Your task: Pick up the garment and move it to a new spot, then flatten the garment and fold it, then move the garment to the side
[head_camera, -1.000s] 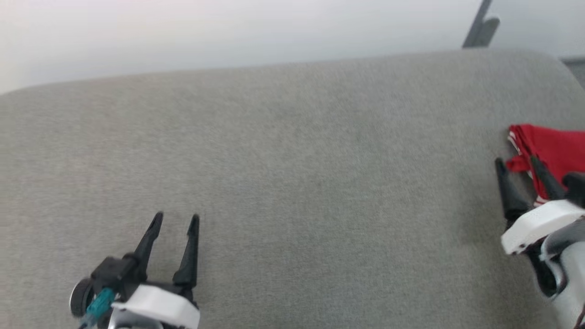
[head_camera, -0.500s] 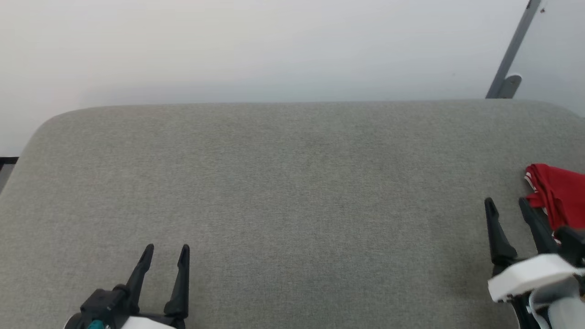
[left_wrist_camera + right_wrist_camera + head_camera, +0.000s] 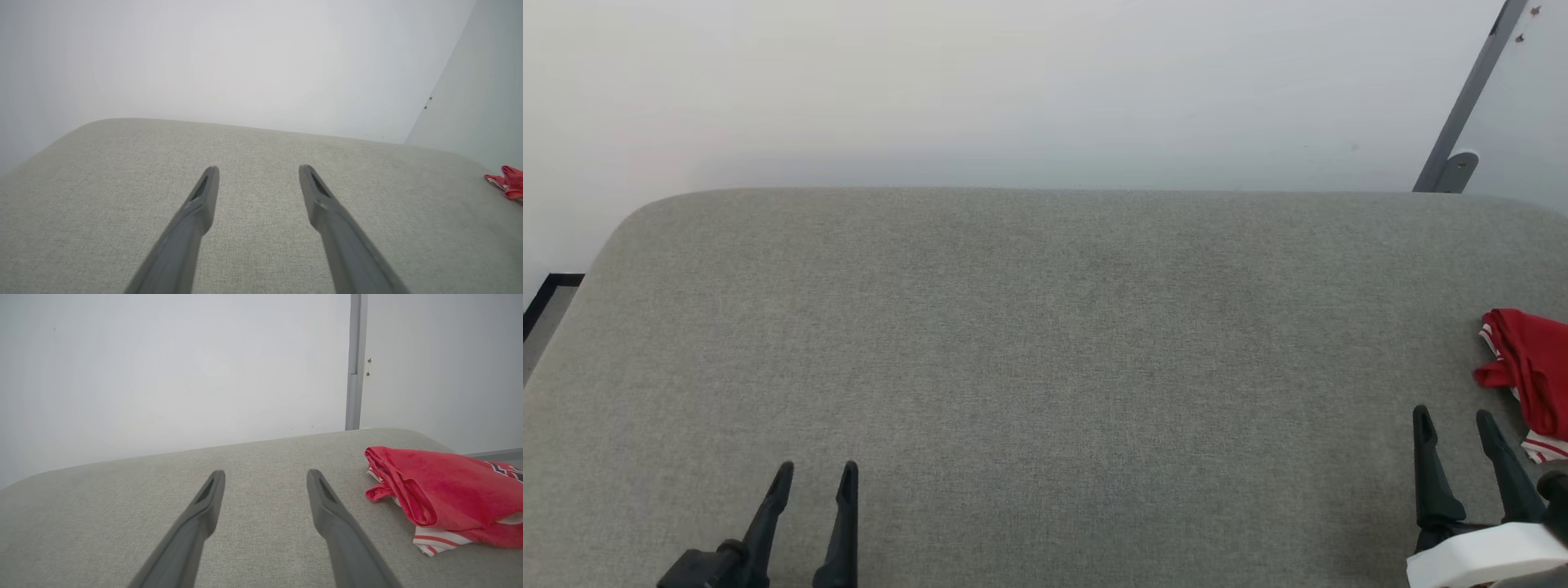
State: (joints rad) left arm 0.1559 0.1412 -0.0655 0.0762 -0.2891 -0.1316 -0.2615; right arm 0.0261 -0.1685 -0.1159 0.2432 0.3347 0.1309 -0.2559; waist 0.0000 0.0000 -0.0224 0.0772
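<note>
**A:** How do the arms sit?

**B:** The left gripper [image 3: 817,469] is low at the near left of the grey cushion [image 3: 1045,327]. Its two dark fingers point away toward the pale wall [image 3: 1013,82], spread apart with nothing between them. The right gripper [image 3: 1454,414] matches it at the near right, its fingers also parted and empty.

**A:** And the garment?

**B:** The garment [image 3: 1531,367] lies on the cushion's right end, near the right gripper's outer finger but not touching it. It is a rumpled red bundle folded over on itself. White trim with red stripes peeks out from under its near edge. In the right wrist view a bit of dark print shows at its far side.

**A:** The count?

**B:** One garment, two grippers with two fingers each, and one grey post [image 3: 1470,90] against the wall.
</note>
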